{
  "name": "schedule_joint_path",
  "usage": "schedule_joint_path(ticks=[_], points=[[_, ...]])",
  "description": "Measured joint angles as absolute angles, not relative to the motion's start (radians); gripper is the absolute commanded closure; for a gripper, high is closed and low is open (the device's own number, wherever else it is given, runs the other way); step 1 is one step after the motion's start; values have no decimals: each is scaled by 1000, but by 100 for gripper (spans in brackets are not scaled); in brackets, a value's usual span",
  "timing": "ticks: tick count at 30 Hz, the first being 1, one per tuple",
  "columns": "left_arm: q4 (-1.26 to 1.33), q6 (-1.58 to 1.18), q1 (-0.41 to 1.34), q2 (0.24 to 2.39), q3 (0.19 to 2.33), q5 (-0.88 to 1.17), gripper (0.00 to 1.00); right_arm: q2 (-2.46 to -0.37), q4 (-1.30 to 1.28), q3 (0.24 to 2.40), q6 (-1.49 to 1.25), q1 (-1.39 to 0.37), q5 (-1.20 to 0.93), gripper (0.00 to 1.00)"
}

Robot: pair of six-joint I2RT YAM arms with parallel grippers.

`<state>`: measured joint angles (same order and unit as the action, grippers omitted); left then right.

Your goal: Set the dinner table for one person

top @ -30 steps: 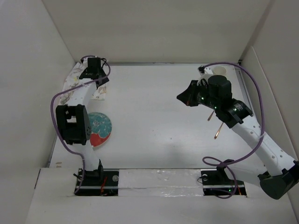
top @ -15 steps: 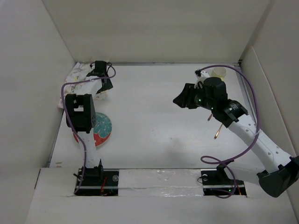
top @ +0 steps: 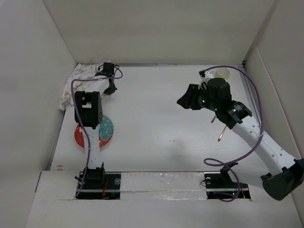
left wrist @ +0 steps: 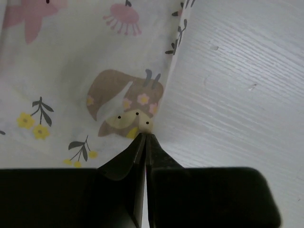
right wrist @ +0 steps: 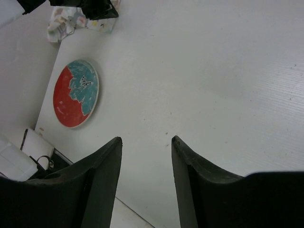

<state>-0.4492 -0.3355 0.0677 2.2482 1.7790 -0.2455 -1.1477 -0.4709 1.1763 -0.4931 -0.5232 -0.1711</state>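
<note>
Top view, near edge: both arm bases bolted at the front of the dinner table (top: 152,128), a large flat matte white rectangular surface that fills the floor of the white-walled enclosure.

Near left: round flat plate, part red and part teal with a dark pattern (right wrist: 76,93), lies on the table close to its left edge. From above, the left arm's links cross over it.

Right of centre: 2 thin copper-coloured metal utensils (top: 221,134) lie on the table, partly hidden under the right arm. Type cannot be told.

Right gripper (right wrist: 146,140): 2 black fingers held clearly apart with nothing between them, raised over bare table. Its camera looks toward the plate and the far-left corner.

Far left: white cloth mat printed with small colourful figures (top: 80,80) lies rumpled in the corner, its right edge over the table.

Left gripper (left wrist: 145,137): fingers pressed together, tips meeting right at the mat's hem beside an owl-like print. The hem looks pinched between them. Bare table lies to the right of the hem.

Far right corner: 1 pale cream round cup (top: 222,73) stands upright, well apart from the mat and plate.
</note>
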Motion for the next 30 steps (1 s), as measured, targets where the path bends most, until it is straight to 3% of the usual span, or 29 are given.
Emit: schedule_joint_path(ticks=[7,19,21,22,23,26,30], points=[[-437,-328,138,2248,1785,-190,100,-1148,-471,1176,-490,-494,-161,50],[-454,-376,520,2254,1953,-48,100,-1158,-467,1177,-490,-484,-152,49],[-441,-397,548,2243,1956,-67,86,-1157,-468,1177,-490,-482,-150,49],[-429,-405,549,2229,1938,-75,71,-1157,-469,1177,-490,-480,-149,49],[-416,-413,541,2208,1906,-86,67,-1155,-469,1177,-490,-479,-149,49],[-414,-429,451,2141,1813,-118,59,-1135,-471,1172,-491,-479,-143,49],[-414,-411,259,2103,1757,-210,55,-1092,-469,1150,-494,-479,-142,49]])
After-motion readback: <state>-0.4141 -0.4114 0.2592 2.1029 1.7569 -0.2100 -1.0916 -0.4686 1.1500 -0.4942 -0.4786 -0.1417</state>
